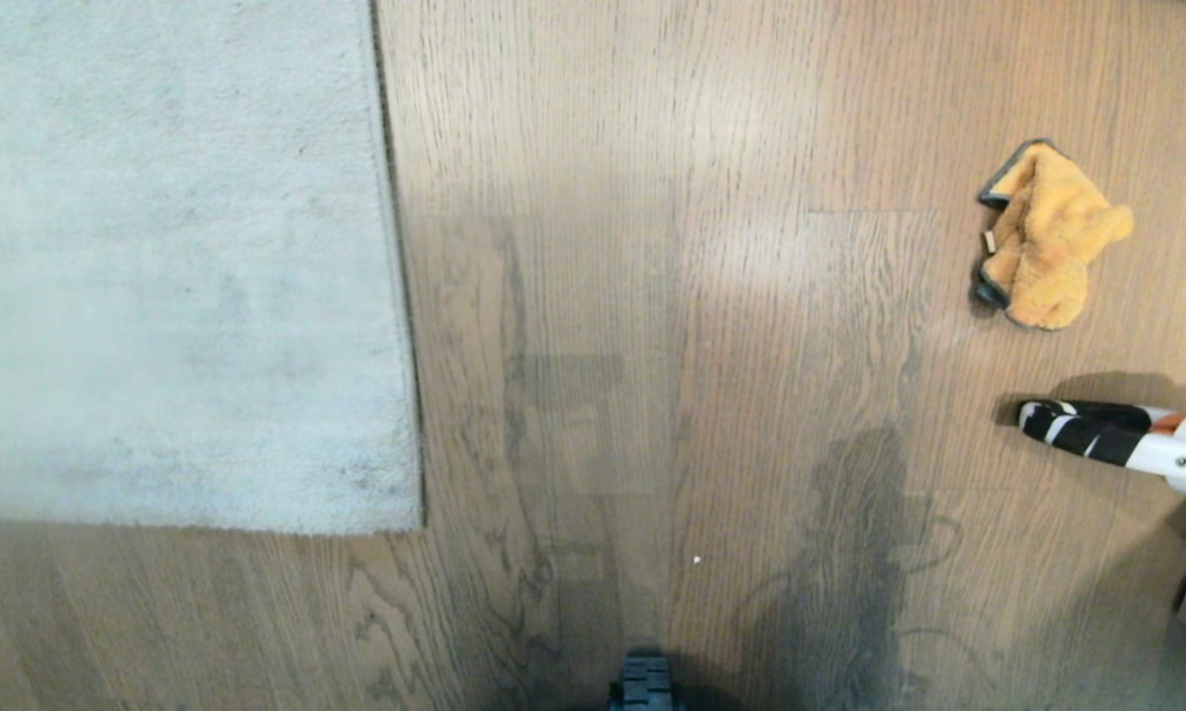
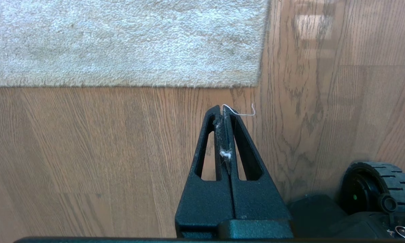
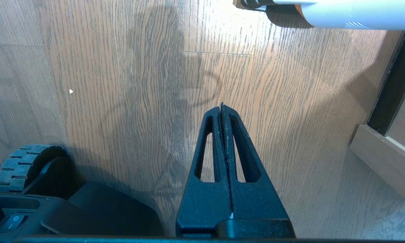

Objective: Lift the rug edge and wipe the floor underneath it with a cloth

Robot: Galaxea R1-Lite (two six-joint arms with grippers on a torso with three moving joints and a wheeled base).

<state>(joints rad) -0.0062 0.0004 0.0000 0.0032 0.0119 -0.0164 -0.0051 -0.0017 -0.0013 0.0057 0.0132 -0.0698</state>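
Head view alone shows the cloth (image 1: 1047, 237) – wrist views show left gripper (image 2: 224, 109), right gripper (image 3: 221, 107) pressed together, empty

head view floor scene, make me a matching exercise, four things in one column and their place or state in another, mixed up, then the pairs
1. pale grey short-pile rug
2. fuzzy orange-yellow cloth
3. black-and-white striped tube with white body
4. left gripper

A. shut, lint and a thread on its tips
B. crumpled on the brown wood floor, head view's upper right
C. lying flat, head view's upper left
D. on the floor at the right edge, nearer the robot than the cloth

Pairs: 1-C, 2-B, 3-D, 4-A
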